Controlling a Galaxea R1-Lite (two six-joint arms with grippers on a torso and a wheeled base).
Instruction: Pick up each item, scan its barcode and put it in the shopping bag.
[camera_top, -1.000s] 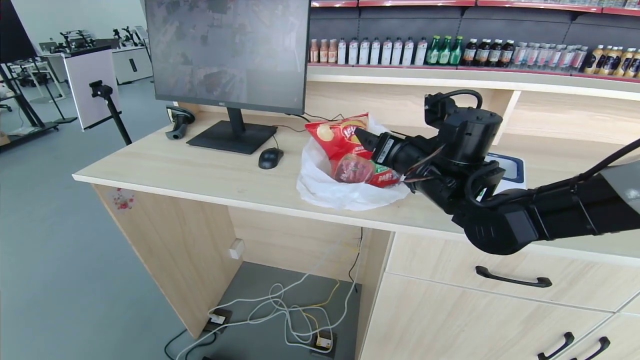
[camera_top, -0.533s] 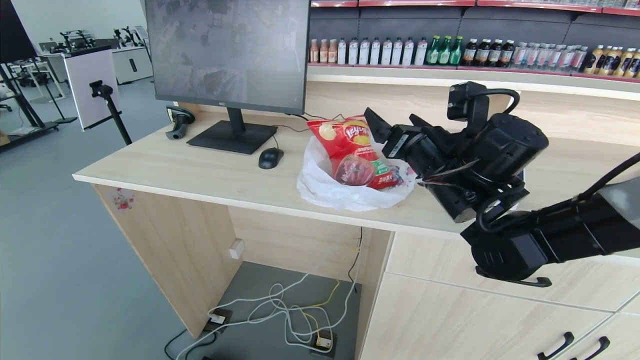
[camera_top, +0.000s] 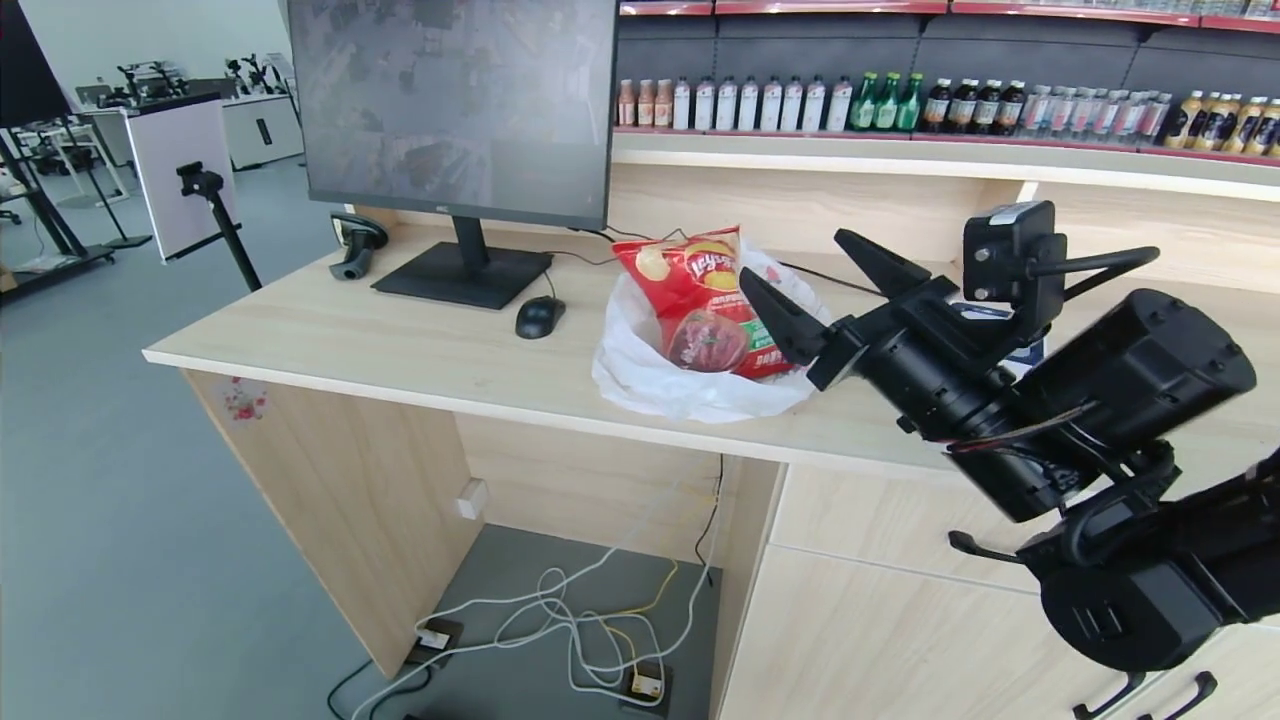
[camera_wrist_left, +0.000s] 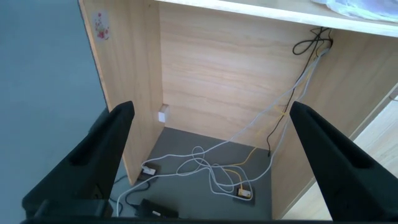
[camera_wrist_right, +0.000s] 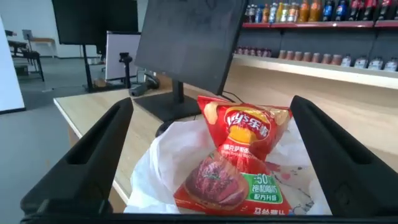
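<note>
plainly, red chip bag upright, white shopping bag

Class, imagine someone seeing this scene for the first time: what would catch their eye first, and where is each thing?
The red chip bag stands out first, sticking up out of the white shopping bag on the counter. Next comes the black right gripper, open and empty, close to the shopping bag on the robot's right. A big dark monitor stands farther back on the counter.

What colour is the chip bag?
The chip bag is red; clearest in the right wrist view.
</note>
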